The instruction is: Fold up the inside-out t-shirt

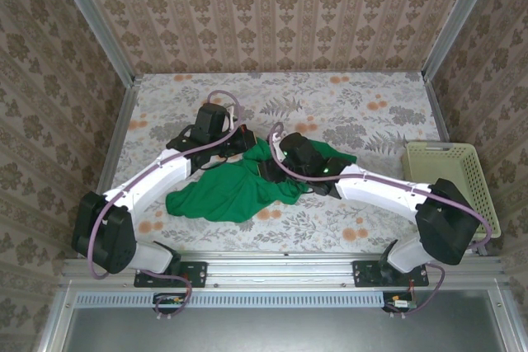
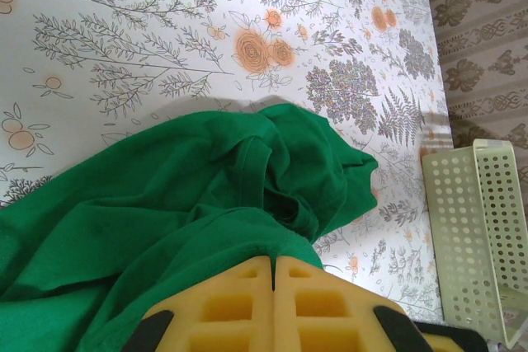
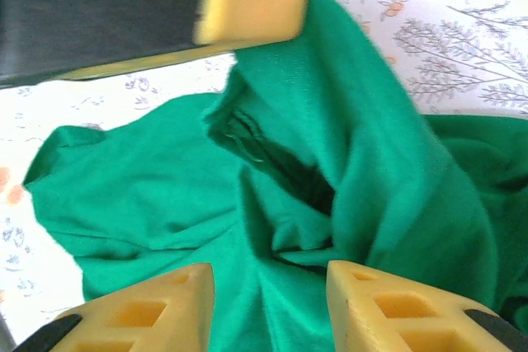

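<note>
A flower-patterned white table (image 1: 371, 113) holds a crumpled bright green cloth t-shirt (image 1: 223, 195) at its centre. A pale yellow-green perforated plastic basket (image 1: 445, 172) sits far right. The left gripper (image 2: 273, 274) pinches a raised shirt fold, fingers pressed together. The right gripper (image 3: 271, 286) has its fingers spread, straddling cloth.

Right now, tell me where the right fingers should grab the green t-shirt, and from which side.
Probably the seamed edge of the t-shirt, just below where the left gripper pinches it up: there the cloth stands as a thin raised ridge. Come in straight ahead with the right gripper, whose open fingers straddle the bunched cloth beneath it.
</note>
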Robot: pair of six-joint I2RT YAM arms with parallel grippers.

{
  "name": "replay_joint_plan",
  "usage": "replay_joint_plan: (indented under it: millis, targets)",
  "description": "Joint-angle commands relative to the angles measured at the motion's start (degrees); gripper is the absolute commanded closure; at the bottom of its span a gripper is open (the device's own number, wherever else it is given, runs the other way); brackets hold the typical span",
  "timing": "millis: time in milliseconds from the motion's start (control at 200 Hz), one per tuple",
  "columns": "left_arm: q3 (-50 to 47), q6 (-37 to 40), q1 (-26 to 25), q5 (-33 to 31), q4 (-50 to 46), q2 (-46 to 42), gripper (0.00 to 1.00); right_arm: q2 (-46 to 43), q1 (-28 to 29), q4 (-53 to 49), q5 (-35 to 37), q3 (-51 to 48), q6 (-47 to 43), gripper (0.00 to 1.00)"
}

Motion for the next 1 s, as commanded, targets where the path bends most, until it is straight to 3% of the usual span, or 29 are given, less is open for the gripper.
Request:
replay_joint_plan:
  millis: [0,390,670,835,995]
  targets:
    - [2.15,1.04,0.61,-0.04,-1.23,-0.10,1.00,1.72,1.57,-0.13,-1.16,-0.04,0.00,0.59]
    - [1.46,0.78,0.59,0.77,-1.64,-1.06,1.00,9.85,0.69,-5.69,19.73,5.52,-1.14,0.60]
    - [2.07,0.31,0.07,2.02,-0.59,-0.62,1.00,14.12,-1.44,-4.95,16.68,8.46,-0.03,0.60]
    - [2.83,0.62,-0.20,1.47,-1.24,-0.14,1.00,13.90,-1.42,-4.72,14.03,8.61,-0.46,0.78]
    - [5.14,2.26,1.16,0.44,-4.21,1.79,1.00,7.31,-1.00,-4.38,10.41,4.35,-1.85,0.96]
